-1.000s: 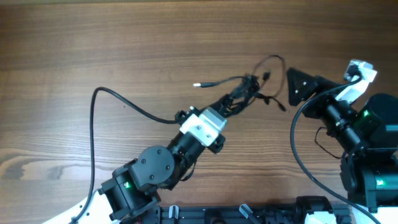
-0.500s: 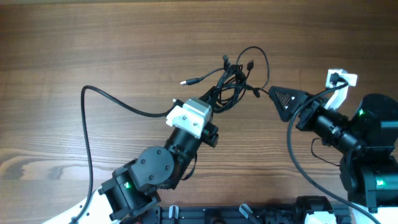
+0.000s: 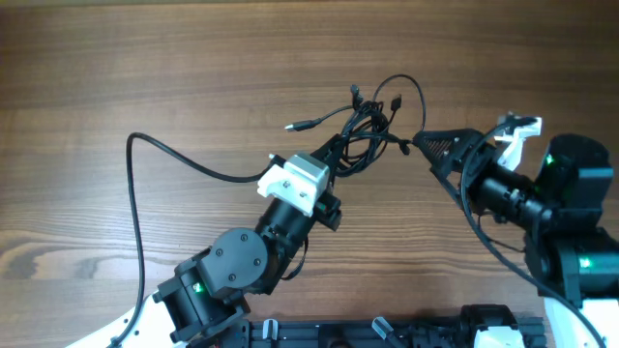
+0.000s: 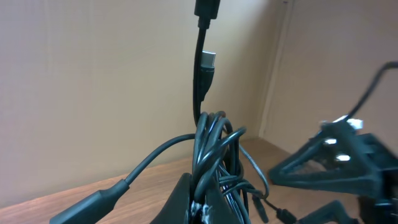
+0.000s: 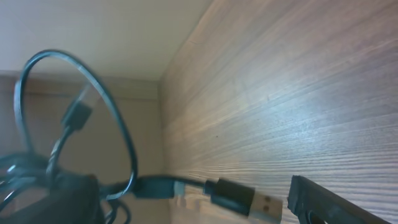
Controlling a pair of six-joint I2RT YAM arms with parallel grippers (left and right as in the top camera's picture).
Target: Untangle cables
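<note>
Pinching the cables (image 3: 368, 130) low in their bundle, the left gripper (image 3: 340, 155) is closed on them near the middle of the table (image 3: 145, 58). From overhead a white block (image 3: 295, 184) on the left arm (image 3: 237, 261) covers much of that gripper, so the grip itself is hard to see there. In the left wrist view the cords rise as a tight sheaf from between the dark fingers (image 4: 180, 202), whose tips are cut off by the bottom edge. The strands overlap so closely that they cannot be counted.

A silver-tipped plug (image 4: 208, 62) stands above the sheaf. Above it a black plug (image 4: 208, 7) is cropped by the top edge. From overhead one silver tip sticks out to the left of the tangle, and a thin loop (image 3: 401, 92) arches off its far right side.

The right gripper (image 3: 424, 143) points at the tangle's right side, its tip just beside a small connector. Whether the two touch cannot be made out. The right wrist view shows both fingers, one in the lower right corner, with the other in the lower left. This gripper is open. A USB plug (image 5: 239, 196) with a metal end lies just beside the right finger, above the wood grain. The loop shows there as a blurred ring at the left, with the rest of the tangle a dark mass by the left finger.

A thick wire (image 3: 135, 203) from the left arm curves across the table's left half, apart from the tangle.
</note>
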